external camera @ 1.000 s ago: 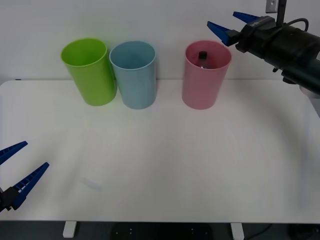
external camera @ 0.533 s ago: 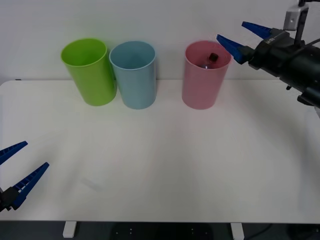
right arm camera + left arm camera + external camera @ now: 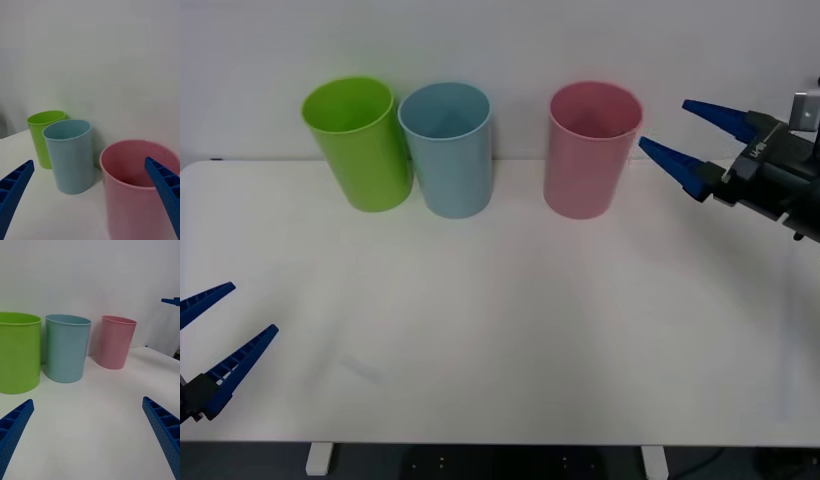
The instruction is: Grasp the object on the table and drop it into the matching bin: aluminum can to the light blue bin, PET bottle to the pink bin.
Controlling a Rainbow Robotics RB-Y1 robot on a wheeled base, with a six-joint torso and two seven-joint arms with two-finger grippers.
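The pink bin (image 3: 585, 165) (image 3: 135, 195) (image 3: 114, 343) stands at the back of the white table (image 3: 500, 300), right of the light blue bin (image 3: 448, 160) (image 3: 71, 157) (image 3: 66, 348). The PET bottle is hidden; only pink wall shows in the pink bin's mouth. No aluminum can is in view. My right gripper (image 3: 664, 123) (image 3: 88, 161) hangs open and empty just right of the pink bin, higher than its rim. Well above the table's front left corner, my left gripper (image 3: 253, 307) (image 3: 87, 400) is open and holds nothing.
A lime green bin (image 3: 360, 150) (image 3: 43, 131) (image 3: 17, 352) stands touching the light blue bin's left side. A white wall rises right behind the three bins. The table's middle and front are bare white surface.
My right gripper has drawn back to the right and down from above the pink bin, staying open. The bottle's black cap, seen in the bin's mouth earlier, has dropped out of sight.
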